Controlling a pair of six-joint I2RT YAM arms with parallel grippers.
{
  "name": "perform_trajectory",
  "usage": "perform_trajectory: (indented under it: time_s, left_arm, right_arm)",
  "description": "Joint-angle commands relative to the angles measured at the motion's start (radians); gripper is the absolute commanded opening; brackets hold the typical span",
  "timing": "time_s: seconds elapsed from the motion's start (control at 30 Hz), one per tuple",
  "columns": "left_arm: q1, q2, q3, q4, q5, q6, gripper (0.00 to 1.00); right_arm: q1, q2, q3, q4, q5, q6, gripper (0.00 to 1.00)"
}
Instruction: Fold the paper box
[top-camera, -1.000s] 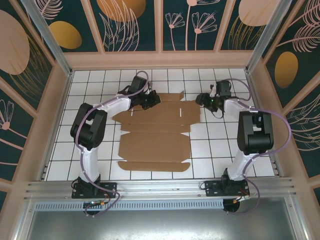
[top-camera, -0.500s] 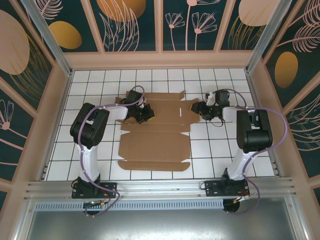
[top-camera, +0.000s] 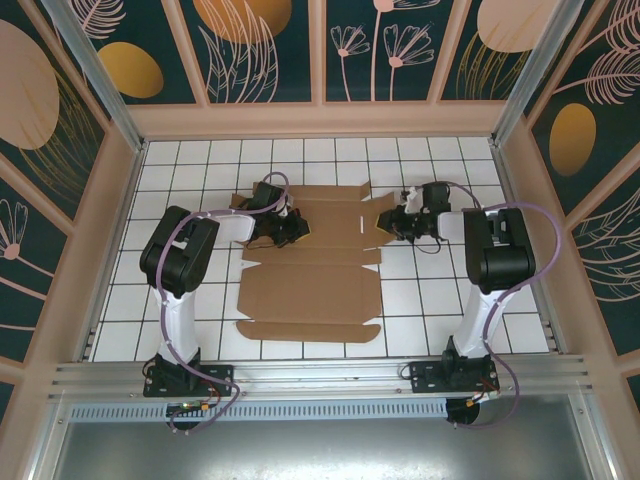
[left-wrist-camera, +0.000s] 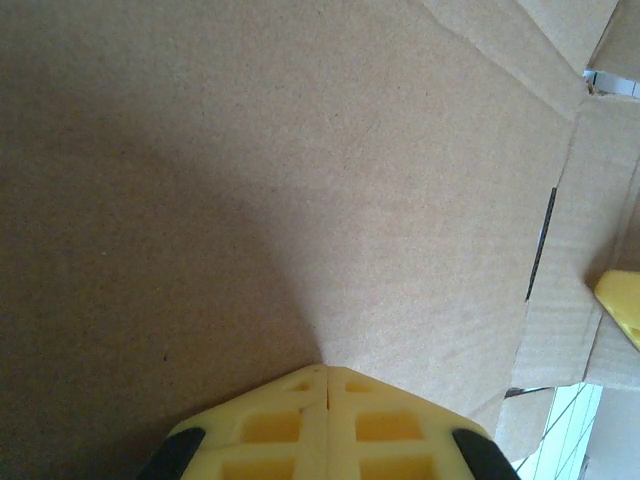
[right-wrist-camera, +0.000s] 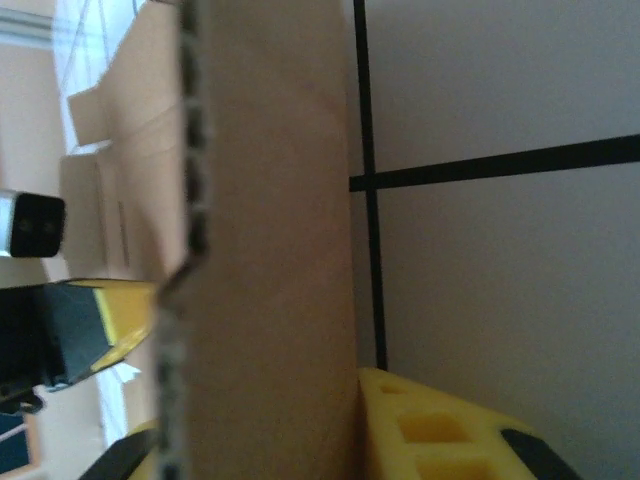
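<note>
Paper box (top-camera: 310, 290) lies flat and unfolded, its far panel between the two claws and its long axis running from the arm bases toward the back wall. Left gripper (top-camera: 290, 228) has its tips pressed together, nose down on the bare brown sheet. Right gripper (top-camera: 392, 222) is closing on a side flap, which stands upright off the white tiled table (top-camera: 430, 300). Patterned walls ring the cell.

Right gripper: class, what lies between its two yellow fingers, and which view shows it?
A flap of the paper box, seen edge-on, stands between the fingers of the right gripper; the right wrist view shows it.
</note>
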Motion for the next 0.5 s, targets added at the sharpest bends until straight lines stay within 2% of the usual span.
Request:
perform_trajectory:
  time_s: [0.0,0.1,0.2,0.3,0.47]
  left_arm:
    - [-0.001,0.025,-0.029,-0.026,-0.010,-0.011,0.00]
    - [-0.001,0.011,-0.029,-0.027,-0.026,-0.016,0.00]
    - [-0.001,0.002,-0.035,-0.017,-0.028,-0.032,0.00]
    - [-0.001,-0.002,-0.048,0.005,-0.022,-0.048,0.00]
    - [-0.001,-0.006,-0.054,0.022,-0.015,-0.081,0.00]
  right_arm:
    - [0.035,-0.075,0.068,-0.125,0.121,-0.062,0.19]
    - [0.084,-0.103,0.155,-0.272,0.290,-0.103,0.18]
    - [0.177,-0.088,0.260,-0.422,0.501,-0.125,0.20]
    - [0.280,-0.021,0.365,-0.537,0.684,-0.106,0.24]
    - [0.435,0.090,0.468,-0.620,0.929,-0.060,0.34]
